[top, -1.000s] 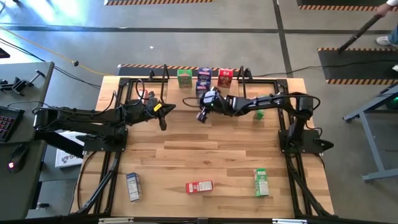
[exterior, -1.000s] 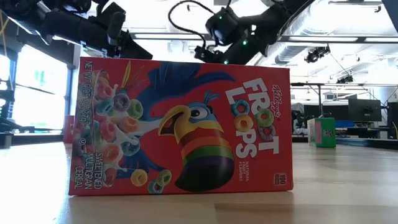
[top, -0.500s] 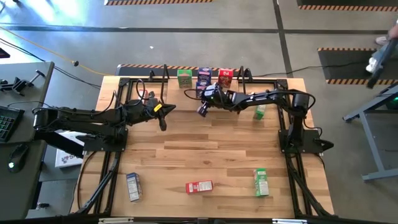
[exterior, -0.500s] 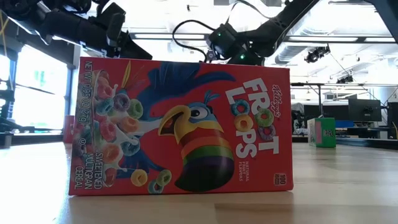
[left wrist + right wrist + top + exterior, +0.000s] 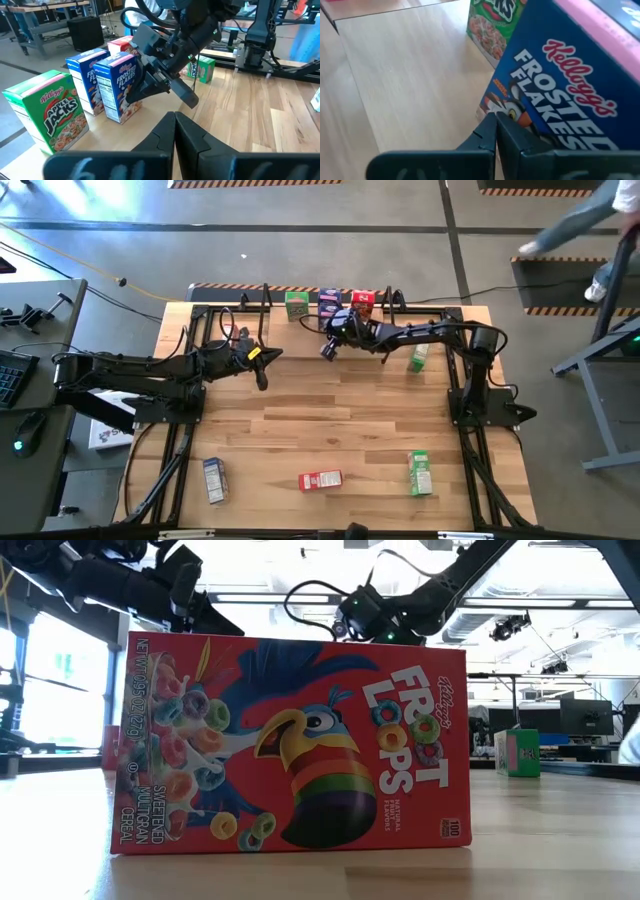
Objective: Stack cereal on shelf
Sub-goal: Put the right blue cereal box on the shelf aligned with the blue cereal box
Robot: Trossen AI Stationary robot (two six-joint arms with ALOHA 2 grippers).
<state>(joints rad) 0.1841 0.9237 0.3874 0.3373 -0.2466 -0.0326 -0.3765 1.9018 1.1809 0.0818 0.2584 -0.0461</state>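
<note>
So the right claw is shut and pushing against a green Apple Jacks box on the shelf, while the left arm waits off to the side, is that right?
Not quite. The shut right claw is against a blue Frosted Flakes box, not the green Apple Jacks box, which stands further along the row. The left wrist view shows this. The rest holds: the left claw waits aside, shut.

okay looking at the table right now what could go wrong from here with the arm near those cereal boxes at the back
1. The right gripper, fingers shut and empty, sits right against the front blue Frosted Flakes cardboard box; a push could topple it into the second blue box or the green Apple Jacks box standing close beside.
2. The left gripper, shut, waits nearby; a careless right-arm swing back could possibly clip it.
</note>
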